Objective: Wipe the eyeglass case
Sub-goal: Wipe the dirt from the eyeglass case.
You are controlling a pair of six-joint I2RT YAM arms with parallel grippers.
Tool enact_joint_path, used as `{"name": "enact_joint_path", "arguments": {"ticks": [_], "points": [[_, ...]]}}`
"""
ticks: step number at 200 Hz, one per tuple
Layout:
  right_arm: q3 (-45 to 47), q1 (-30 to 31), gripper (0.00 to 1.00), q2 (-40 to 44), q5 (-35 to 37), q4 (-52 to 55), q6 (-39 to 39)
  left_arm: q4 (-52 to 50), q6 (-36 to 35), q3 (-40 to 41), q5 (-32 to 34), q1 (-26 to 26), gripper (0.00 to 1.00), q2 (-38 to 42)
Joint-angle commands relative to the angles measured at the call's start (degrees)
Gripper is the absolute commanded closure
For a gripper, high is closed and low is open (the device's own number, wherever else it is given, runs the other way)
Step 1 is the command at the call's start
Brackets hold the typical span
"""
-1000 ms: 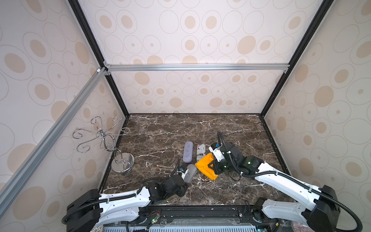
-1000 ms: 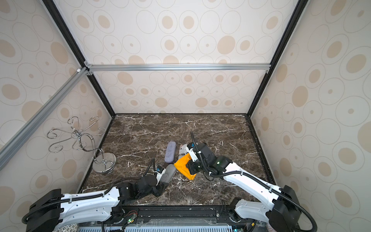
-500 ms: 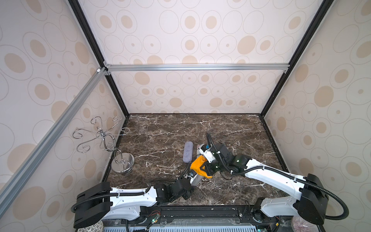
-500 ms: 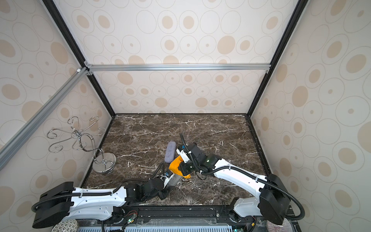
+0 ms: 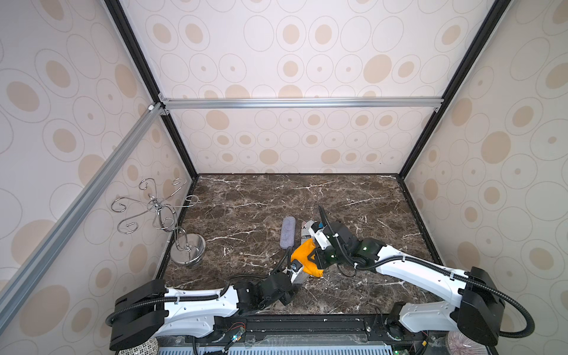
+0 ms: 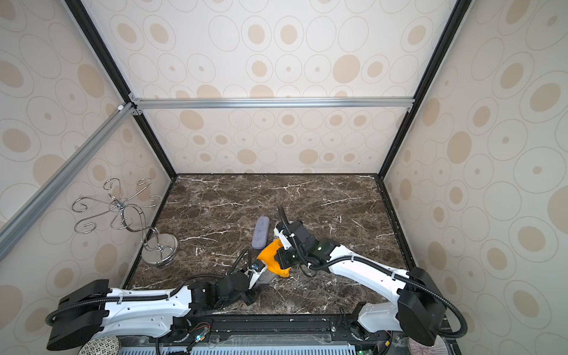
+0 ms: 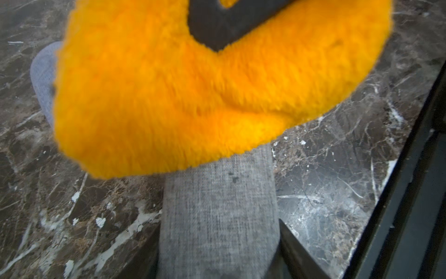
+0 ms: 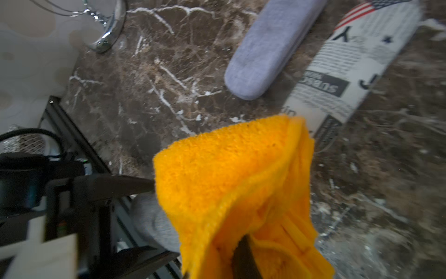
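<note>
A: So, where is the grey case (image 7: pixel 217 212)?

B: At 6 o'clock from the middle of the table (image 5: pixel 353 190). The left gripper (image 5: pixel 295 278) has its fingers (image 7: pixel 296 251) closed tight on the near end, and the case points toward about 1 o'clock.

A: And the right gripper (image 5: pixel 316 261)?

B: Its fingers are pinched fully on the orange cloth (image 5: pixel 304 259). The cloth lies over the far half of the grey case and hides it.

A: Anything inside the cases?

B: I cannot tell. The lilac case (image 5: pixel 287 232), lying near the middle of the table, is closed in the right wrist view. At its 3 o'clock, just beside it, is a newspaper-print case (image 8: pixel 357 60), also closed. The grey case shows only its outer fabric.

A: What else?

B: A hook stand (image 5: pixel 188 252) at the 9 o'clock edge.

A: What changed over the last second?

B: 1 second ago the cloth hung at 3 o'clock of the grey case, clear of it. Now it covers it. The right arm has swung toward 9 o'clock and hides more of the newspaper-print case. The lilac case and the stand have not moved.
</note>
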State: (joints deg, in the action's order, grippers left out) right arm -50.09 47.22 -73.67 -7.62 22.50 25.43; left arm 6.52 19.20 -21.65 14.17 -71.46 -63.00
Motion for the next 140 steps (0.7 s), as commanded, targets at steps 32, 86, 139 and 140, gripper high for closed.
{"name": "enact_joint_path", "arguments": {"ticks": [32, 86, 139, 140], "points": [[0.31, 0.07, 1.00, 1.44, -1.29, 4.66, -2.84, 9.02, -1.25, -1.22, 1.87, -1.11, 0.52, 1.54], [3.70, 4.94, 1.00, 1.21, -8.54, -2.82, 0.63, 13.93, 0.74, -2.31, 2.12, -1.12, 0.55, -1.71], [5.08, 0.92, 1.00, 1.90, 0.39, 1.65, 2.69, 14.16, 0.73, -0.93, -0.39, -1.05, 0.56, 1.65], [5.04, 0.75, 1.00, 1.93, 0.53, 1.83, 2.61, 14.19, 0.74, -0.85, -0.47, -1.00, 0.56, 1.74]]}}
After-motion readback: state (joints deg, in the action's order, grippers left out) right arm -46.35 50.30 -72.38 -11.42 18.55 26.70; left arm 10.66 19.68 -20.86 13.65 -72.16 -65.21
